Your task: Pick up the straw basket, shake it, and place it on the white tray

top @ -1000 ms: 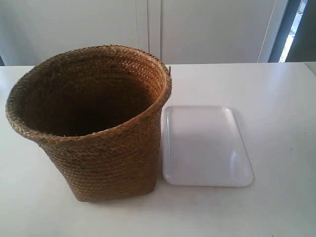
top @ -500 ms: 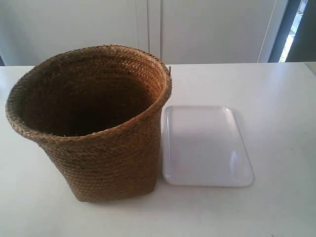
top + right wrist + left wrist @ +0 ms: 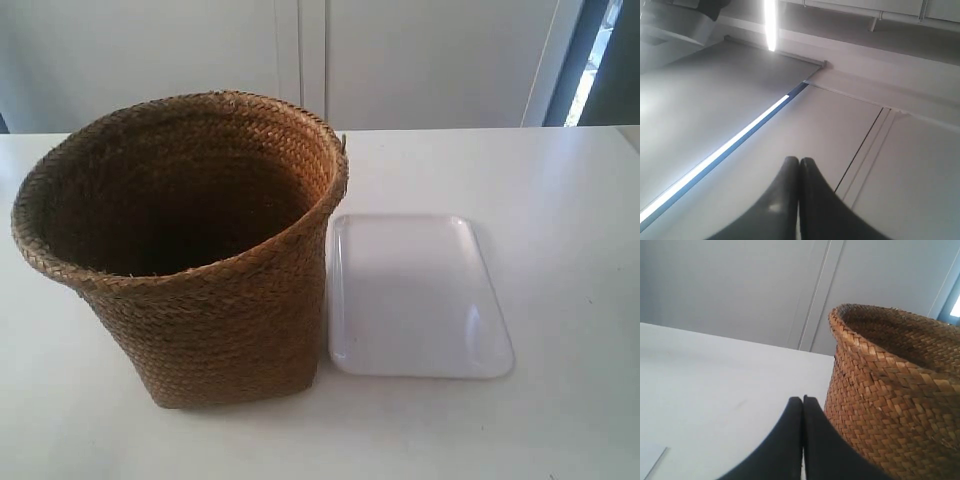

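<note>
The straw basket (image 3: 190, 250) stands upright on the white table, brown and braided, its dark inside open to the exterior view. Right beside its base lies the white tray (image 3: 415, 295), flat and with nothing on it. No arm shows in the exterior view. In the left wrist view my left gripper (image 3: 803, 399) is shut with nothing in it, low over the table and close beside the basket's wall (image 3: 890, 400). My right gripper (image 3: 799, 160) is shut too and points up at a wall and ceiling; neither basket nor tray shows there.
The white table (image 3: 560, 200) runs wide around both objects. Behind it stands a pale wall with cabinet panels (image 3: 300, 60). A ceiling light strip (image 3: 771, 25) shows in the right wrist view.
</note>
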